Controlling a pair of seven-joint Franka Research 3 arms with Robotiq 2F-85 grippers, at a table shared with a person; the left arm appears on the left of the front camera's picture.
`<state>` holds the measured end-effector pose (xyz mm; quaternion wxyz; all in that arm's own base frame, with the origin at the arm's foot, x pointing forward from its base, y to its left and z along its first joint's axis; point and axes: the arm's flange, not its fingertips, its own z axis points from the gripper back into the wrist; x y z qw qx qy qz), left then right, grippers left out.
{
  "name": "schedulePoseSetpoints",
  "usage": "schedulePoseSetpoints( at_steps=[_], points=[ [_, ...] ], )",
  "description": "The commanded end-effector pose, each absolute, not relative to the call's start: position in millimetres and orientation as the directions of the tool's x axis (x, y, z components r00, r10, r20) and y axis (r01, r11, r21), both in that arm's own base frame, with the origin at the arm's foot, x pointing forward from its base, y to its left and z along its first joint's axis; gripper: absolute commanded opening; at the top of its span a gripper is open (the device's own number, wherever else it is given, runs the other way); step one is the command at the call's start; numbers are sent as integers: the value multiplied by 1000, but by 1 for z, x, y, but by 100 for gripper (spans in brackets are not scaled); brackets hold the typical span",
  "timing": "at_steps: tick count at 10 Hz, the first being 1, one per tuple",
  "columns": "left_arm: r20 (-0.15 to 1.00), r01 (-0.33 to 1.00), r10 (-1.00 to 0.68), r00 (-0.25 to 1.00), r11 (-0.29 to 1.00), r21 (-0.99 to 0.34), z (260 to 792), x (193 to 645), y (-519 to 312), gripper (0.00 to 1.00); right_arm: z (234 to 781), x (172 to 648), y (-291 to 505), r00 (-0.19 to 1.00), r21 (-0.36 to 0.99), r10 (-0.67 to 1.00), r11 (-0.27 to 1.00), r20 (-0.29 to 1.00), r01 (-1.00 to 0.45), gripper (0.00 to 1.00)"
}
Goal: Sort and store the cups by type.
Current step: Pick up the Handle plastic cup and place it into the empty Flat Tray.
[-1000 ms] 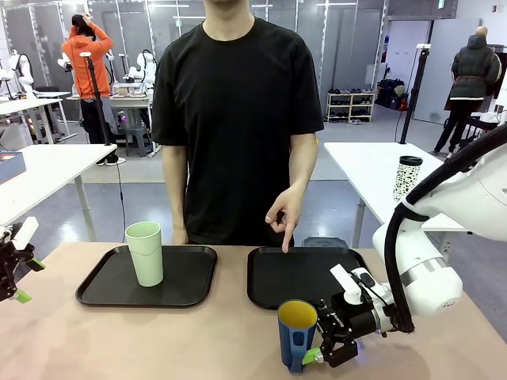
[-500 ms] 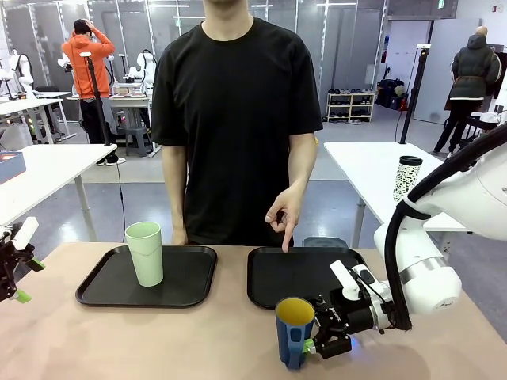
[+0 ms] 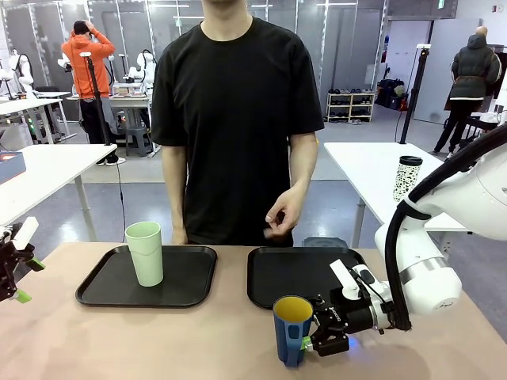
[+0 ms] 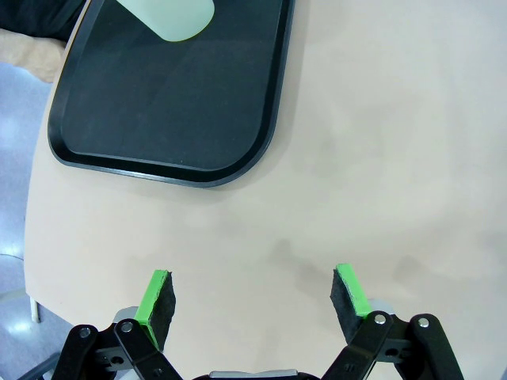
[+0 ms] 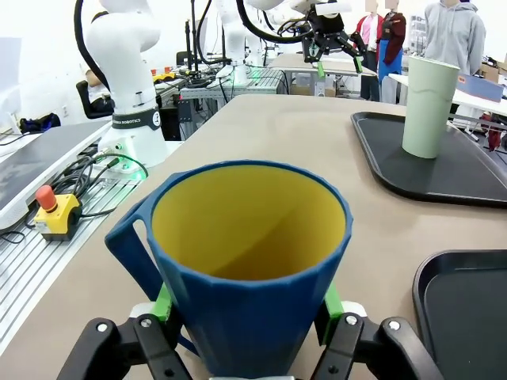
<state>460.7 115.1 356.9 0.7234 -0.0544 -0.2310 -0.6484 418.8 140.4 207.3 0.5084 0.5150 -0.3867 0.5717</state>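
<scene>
Jaws of right gripper point(image 3: 310, 343) clamp blue mug point(image 3: 291, 330).

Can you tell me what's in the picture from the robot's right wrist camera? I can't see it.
A dark blue mug with a yellow inside sits between the right gripper's green-padded fingers, which press on its sides. Past it on the tan table, a tall mint-green tumbler stands upright on a black tray.

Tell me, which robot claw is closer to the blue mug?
The right one. The right gripper is clamped around the blue mug beside the right tray. The left gripper hangs open at the table's far left edge.
</scene>
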Motion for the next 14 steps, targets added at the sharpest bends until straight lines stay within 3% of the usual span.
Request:
schedulePoseSetpoints(
  at_steps=[1, 2, 9, 14],
  points=[
    [407, 960, -913, 35, 143, 239, 357, 460, 116, 100, 193, 409, 141, 6, 42, 196, -184, 981, -982, 39],
    [407, 960, -913, 35, 143, 239, 357, 460, 116, 100, 195, 410, 142, -21, 17, 200, -189, 980, -982, 26],
    [407, 960, -913, 35, 143, 239, 357, 460, 116, 100, 271, 426, 123, -56, -26, 222, -136, 973, -990, 26],
    [407, 960, -913, 35, 143, 239, 357, 460, 116, 100, 312, 476, 73, -100, -106, 215, 15, 971, -994, 26]
  ],
)
